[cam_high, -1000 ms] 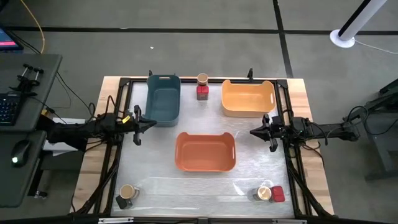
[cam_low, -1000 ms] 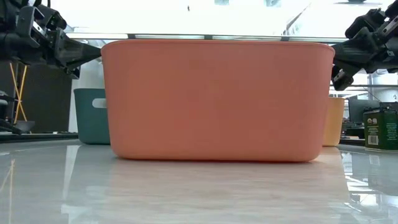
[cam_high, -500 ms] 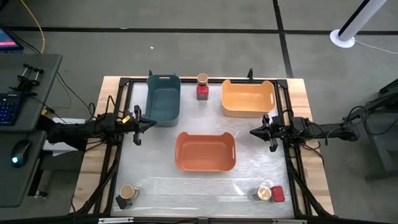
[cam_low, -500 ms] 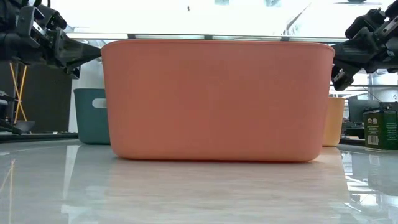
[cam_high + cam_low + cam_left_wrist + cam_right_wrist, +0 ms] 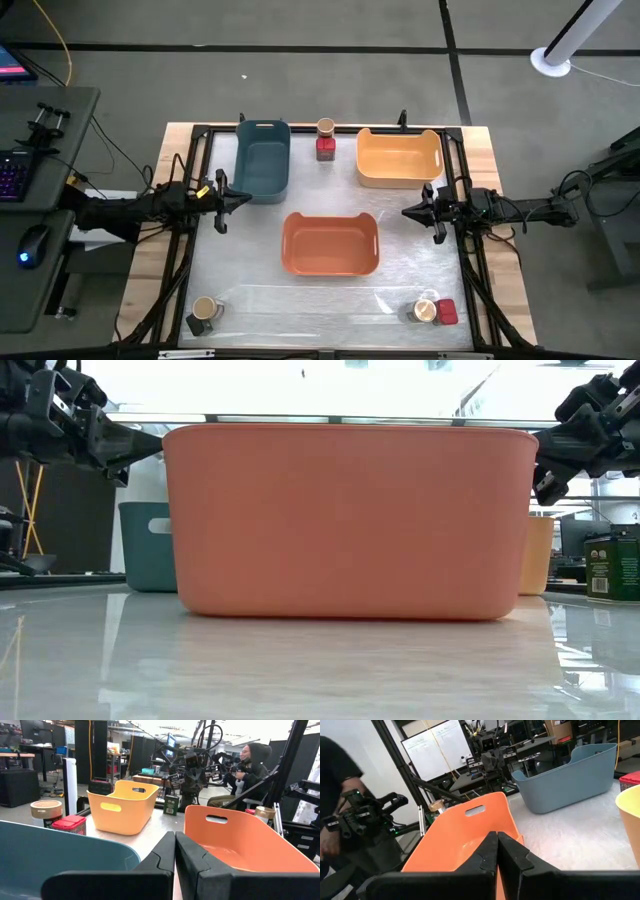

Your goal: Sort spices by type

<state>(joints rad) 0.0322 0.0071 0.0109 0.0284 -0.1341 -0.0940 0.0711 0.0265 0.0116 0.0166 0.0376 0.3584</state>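
We see no sorting done yet — all three bins (image 5: 330, 243) sit empty, spices (image 5: 325, 140) stand outside them, both grippers (image 5: 232, 199) clenched on nothing.

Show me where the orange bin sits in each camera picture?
High view: orange bin at table centre.
Low view: fills the middle.
Left wrist view: right side.
Right wrist view: centre-left.
Shared landmark: the blue bin, in all four.

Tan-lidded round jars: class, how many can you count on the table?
3. One jar sits between the blue and yellow bins, one at the near left corner, one at the near right corner. None appear hidden.
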